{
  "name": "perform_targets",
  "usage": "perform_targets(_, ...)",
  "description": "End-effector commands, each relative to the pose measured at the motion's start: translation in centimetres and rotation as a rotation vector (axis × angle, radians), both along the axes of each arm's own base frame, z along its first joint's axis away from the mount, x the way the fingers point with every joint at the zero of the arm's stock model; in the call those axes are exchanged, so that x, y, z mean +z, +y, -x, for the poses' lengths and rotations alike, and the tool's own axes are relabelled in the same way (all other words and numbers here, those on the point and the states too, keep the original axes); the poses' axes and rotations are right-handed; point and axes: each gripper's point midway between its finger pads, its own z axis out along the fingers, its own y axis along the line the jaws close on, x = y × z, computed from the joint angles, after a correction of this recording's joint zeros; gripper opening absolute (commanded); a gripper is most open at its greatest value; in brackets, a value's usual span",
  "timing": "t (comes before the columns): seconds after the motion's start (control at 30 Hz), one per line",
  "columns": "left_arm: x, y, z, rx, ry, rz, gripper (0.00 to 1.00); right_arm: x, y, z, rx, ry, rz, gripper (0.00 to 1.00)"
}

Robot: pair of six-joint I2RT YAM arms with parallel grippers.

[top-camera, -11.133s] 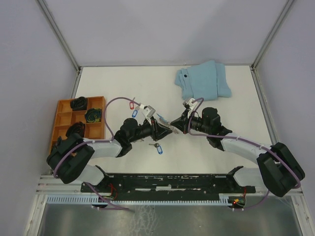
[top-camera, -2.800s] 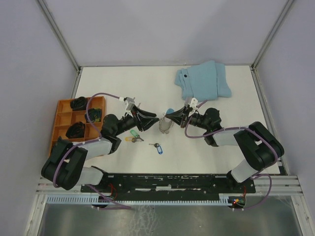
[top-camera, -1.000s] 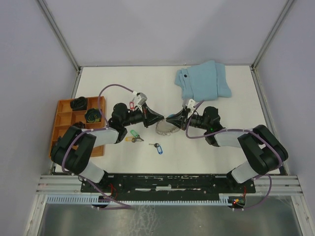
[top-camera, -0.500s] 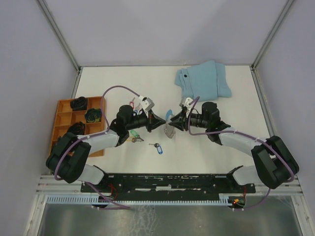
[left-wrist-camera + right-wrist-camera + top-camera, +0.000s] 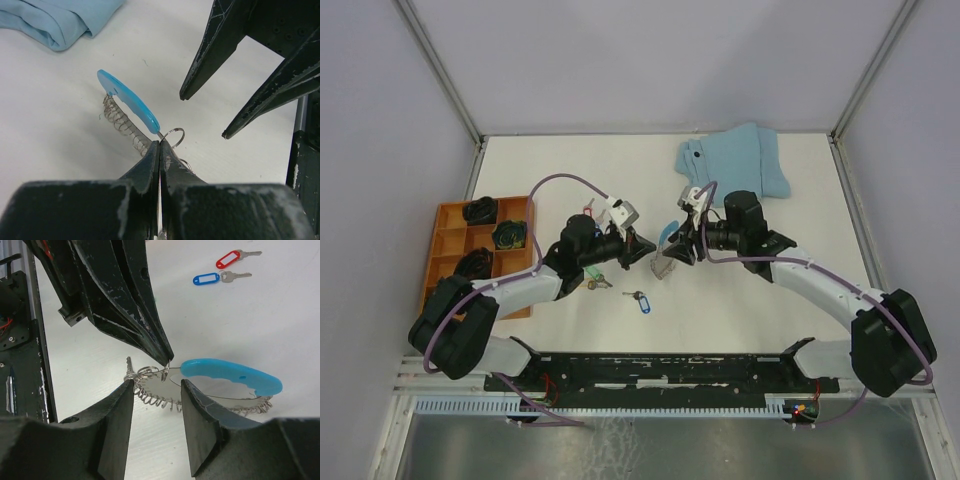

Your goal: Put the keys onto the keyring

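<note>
My left gripper (image 5: 646,248) is shut, and a key's small split ring (image 5: 173,136) sticks out of its tip (image 5: 167,360). That ring hangs round the thin wire of the keyring (image 5: 664,262), next to its bright blue plastic section (image 5: 129,99) (image 5: 231,375). The coiled grey wire (image 5: 154,396) hangs in the air with one silver key (image 5: 129,365) on it. Close to the right, my right gripper (image 5: 672,247) (image 5: 157,388) stands open with the coil between its fingers, touching nothing. Loose keys lie apart: a red-tagged one (image 5: 227,259), a blue-tagged one (image 5: 206,278) and another blue-tagged one (image 5: 641,298).
A folded light-blue cloth (image 5: 732,162) lies at the back right. An orange compartment tray (image 5: 448,240) with dark items stands at the left edge. Green- and yellow-tagged keys (image 5: 590,282) lie under the left arm.
My right gripper has opened and let go of the keyring, and its arm has lifted and drawn back a little. My left gripper closed and shifted slightly right.
</note>
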Motion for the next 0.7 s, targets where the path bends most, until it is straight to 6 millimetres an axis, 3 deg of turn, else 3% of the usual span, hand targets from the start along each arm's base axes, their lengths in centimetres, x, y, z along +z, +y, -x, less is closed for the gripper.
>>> perform_targets(0.0, 3.3, -0.4, -1.1, 0.014, -0.126, 0.021, 0.03, 1.0, 0.7, -0.3, -0.035, 0.036, 0.041, 0.50)
perform_targets(0.17, 3.4, -0.5, -0.9, 0.015, -0.134, 0.011, 0.03, 0.5, 1.5, -0.6, -0.061, 0.067, 0.089, 0.46)
perform_targets(0.33, 3.5, -0.4, -0.9, 0.019, -0.143, 0.006, 0.03, -0.3, 1.1, -1.4, -0.135, 0.093, 0.147, 0.44)
perform_targets(0.67, 3.4, -0.6, -0.7, 0.014, -0.146, 0.002, 0.03, -0.6, 1.6, -1.4, -0.117, 0.107, 0.150, 0.39)
